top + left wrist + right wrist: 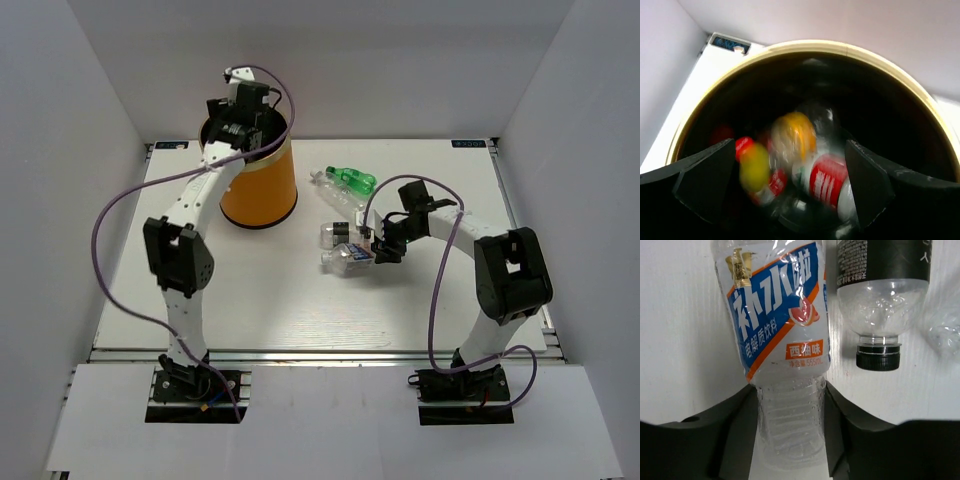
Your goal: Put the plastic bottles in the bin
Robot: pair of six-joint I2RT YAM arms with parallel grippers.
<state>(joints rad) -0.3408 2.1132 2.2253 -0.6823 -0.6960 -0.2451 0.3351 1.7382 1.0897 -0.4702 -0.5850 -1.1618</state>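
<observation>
The orange bin [262,190] stands at the back left, and my left gripper [240,128] hovers over its mouth. In the left wrist view this gripper [790,165] is open and holds nothing. Below it, inside the bin's golden rim [810,46], lie blurred plastic bottles: a red-labelled one [827,180], a yellow-capped one [754,167] and an orange-labelled one [795,135]. My right gripper [791,405] is shut on the clear ribbed part of a blue-white labelled bottle [775,305] that lies on the table [350,257].
Beside the held bottle lies a black-labelled bottle [880,290] with a black cap [878,356]. Farther back are a clear bottle [335,195] and a green one [352,179]. White walls enclose the table [260,300] on three sides.
</observation>
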